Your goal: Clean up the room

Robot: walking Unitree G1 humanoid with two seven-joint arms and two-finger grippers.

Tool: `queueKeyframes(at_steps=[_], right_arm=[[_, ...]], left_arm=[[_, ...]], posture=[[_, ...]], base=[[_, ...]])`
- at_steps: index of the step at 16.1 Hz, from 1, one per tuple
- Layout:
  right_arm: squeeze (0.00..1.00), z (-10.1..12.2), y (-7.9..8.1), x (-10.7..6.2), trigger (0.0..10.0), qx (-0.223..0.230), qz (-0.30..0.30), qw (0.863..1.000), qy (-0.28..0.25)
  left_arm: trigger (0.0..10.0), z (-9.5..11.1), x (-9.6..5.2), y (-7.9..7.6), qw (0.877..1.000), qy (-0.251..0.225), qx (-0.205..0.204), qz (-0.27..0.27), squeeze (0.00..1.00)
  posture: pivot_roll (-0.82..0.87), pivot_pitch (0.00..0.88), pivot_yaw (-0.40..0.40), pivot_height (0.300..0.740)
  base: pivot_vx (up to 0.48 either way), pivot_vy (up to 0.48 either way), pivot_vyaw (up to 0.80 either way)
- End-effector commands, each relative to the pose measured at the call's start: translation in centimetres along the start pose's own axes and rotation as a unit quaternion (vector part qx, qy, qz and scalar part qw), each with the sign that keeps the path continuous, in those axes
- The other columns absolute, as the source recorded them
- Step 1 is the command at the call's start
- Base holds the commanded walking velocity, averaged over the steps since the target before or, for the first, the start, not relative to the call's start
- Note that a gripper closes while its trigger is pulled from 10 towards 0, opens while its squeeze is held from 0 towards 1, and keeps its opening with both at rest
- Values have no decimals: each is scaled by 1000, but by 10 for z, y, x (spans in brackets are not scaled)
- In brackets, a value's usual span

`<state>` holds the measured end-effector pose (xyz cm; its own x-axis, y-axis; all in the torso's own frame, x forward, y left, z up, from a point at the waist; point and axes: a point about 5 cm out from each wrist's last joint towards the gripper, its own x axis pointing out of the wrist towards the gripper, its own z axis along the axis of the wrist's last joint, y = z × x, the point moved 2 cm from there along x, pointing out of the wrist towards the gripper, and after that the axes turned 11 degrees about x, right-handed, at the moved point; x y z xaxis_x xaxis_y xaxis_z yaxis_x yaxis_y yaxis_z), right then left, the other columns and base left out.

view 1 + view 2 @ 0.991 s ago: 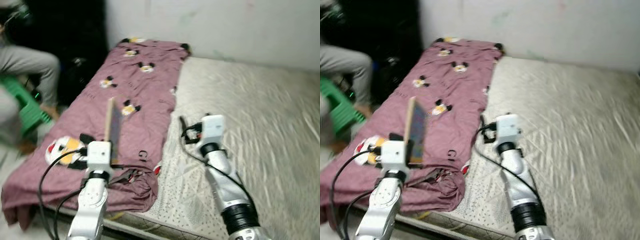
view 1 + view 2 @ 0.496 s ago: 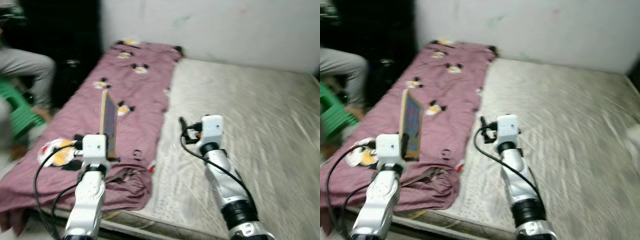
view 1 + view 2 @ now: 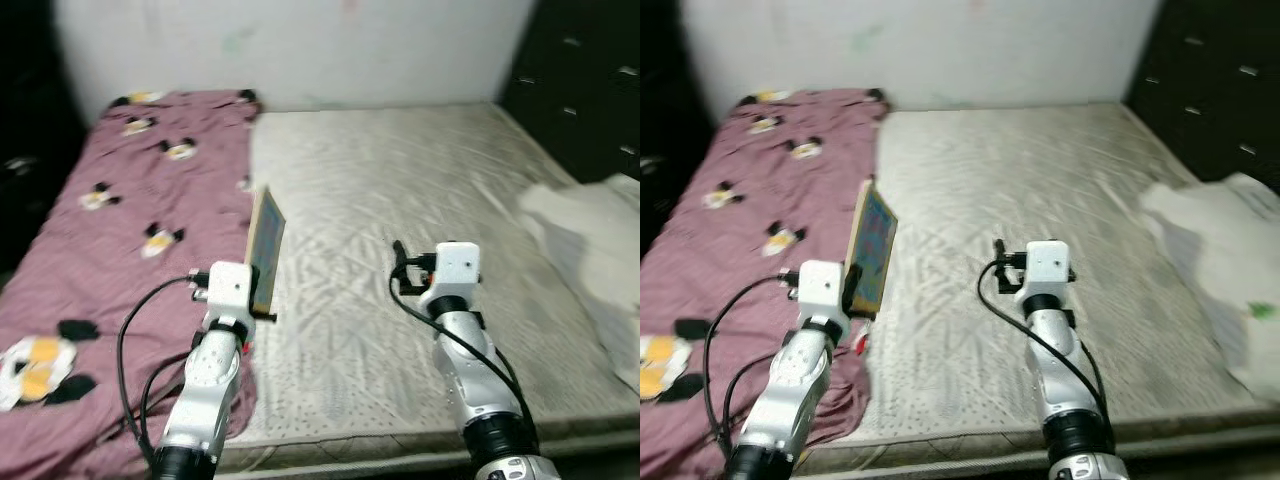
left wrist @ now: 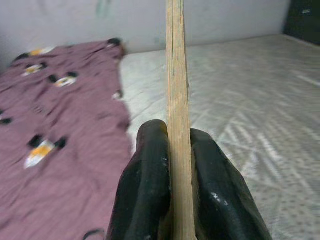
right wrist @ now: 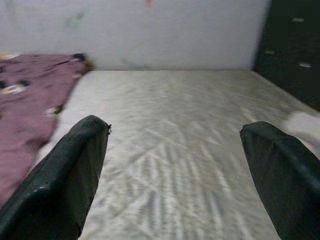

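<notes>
Left gripper (image 4: 179, 150): clamped on the lower edge of a thin flat board (image 3: 871, 247) with a colourful printed face, held upright on edge above the seam where the maroon cartoon-print blanket (image 3: 110, 210) meets the bare mattress (image 3: 400, 200). Right gripper (image 5: 175, 170): fingers spread wide, nothing between them, held above the mattress. White cloth (image 3: 590, 240): lying at the mattress's right edge, beside a dark cabinet (image 3: 580, 80).
</notes>
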<state>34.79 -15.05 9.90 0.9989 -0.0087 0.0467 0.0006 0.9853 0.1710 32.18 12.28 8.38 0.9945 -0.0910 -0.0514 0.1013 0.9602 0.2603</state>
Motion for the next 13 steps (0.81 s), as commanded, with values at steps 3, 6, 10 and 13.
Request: queueKeyframes(at_steps=[3, 6, 10, 13], right_arm=[[0, 7, -3, -1, 10000, 3, -4, 1000, -18], [0, 2, -1, -3, 10000, -8, 10, 1000, -10], [0, -3, 19, -1, 10000, -28, 61, 998, 4], [0, -3, 20, -1, 10000, -33, 64, 997, 5]], left_arm=[[10000, 8, 4, 2, 1000, -24, 0, -1, 0], [10000, 6, 2, 3, 1000, -24, 3, 3, 0], [10000, -3, -9, 12, 999, -13, 0, 30, 0], [10000, -9, -15, 11, 1000, -7, 2, 26, 0]], posture=[[-27, 0, 74, 740], [4, 0, 48, 740], [56, 0, -5, 740], [56, 0, -3, 740]], base=[[0, 0, -694], [0, 0, 0], [0, 0, 0], [0, 0, 0]])
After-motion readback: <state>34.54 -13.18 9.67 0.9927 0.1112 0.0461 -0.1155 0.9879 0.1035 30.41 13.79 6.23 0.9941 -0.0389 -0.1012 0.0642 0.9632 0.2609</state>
